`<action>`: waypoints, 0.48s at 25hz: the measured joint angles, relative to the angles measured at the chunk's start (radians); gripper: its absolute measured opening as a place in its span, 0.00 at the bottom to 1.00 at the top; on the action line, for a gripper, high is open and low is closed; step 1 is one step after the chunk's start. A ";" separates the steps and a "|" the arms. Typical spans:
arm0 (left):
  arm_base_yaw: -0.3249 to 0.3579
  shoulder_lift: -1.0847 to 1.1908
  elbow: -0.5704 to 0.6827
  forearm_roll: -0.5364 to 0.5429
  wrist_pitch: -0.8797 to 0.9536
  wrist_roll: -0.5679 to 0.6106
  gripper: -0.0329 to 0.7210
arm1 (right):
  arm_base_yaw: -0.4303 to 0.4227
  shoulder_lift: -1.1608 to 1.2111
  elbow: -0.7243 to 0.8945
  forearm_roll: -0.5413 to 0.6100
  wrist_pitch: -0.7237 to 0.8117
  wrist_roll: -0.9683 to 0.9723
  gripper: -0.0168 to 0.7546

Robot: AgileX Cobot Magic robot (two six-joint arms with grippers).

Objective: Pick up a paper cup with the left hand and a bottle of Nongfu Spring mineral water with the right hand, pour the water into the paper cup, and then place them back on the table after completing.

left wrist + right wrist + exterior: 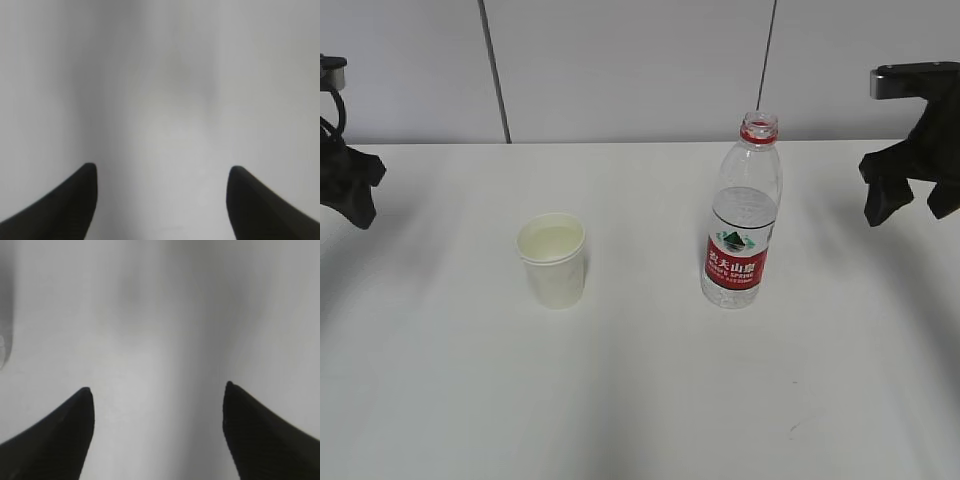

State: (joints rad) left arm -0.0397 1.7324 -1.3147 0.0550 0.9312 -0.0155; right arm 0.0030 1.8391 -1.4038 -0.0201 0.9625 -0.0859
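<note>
A white paper cup (553,261) stands upright on the white table (640,400), left of centre, with clear liquid in it. A clear uncapped Nongfu Spring bottle (743,215) with a red label stands upright right of centre, partly filled with water. My left gripper (350,195) hovers at the far left edge, open and empty; its wrist view (160,170) shows only bare table between its fingers. My right gripper (910,200) hovers at the far right, open and empty; its wrist view (157,392) shows bare table and a blurred edge of the bottle (4,347) at the left.
A pale panelled wall (630,60) with dark seams runs behind the table's far edge. White tabletop lies between the cup and bottle and in front of them.
</note>
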 joint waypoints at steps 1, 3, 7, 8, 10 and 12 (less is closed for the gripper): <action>0.000 -0.015 0.000 0.000 0.002 -0.001 0.69 | 0.000 -0.001 0.000 0.000 0.008 -0.002 0.78; 0.000 -0.044 0.000 0.000 0.014 -0.003 0.69 | 0.000 -0.014 0.002 0.000 0.022 -0.006 0.78; 0.000 -0.101 0.005 0.000 0.035 -0.003 0.69 | 0.000 -0.087 0.041 0.000 0.024 -0.016 0.78; 0.000 -0.117 0.013 0.000 0.039 -0.003 0.69 | 0.000 -0.107 0.054 0.000 0.024 -0.020 0.78; 0.000 -0.155 0.042 -0.006 0.042 -0.003 0.69 | 0.000 -0.155 0.091 0.000 0.024 -0.025 0.78; 0.000 -0.197 0.092 -0.011 0.042 -0.003 0.69 | 0.000 -0.200 0.136 0.000 0.022 -0.029 0.78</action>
State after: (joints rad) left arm -0.0395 1.5353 -1.2226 0.0441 0.9737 -0.0183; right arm 0.0030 1.6390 -1.2677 -0.0201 0.9844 -0.1149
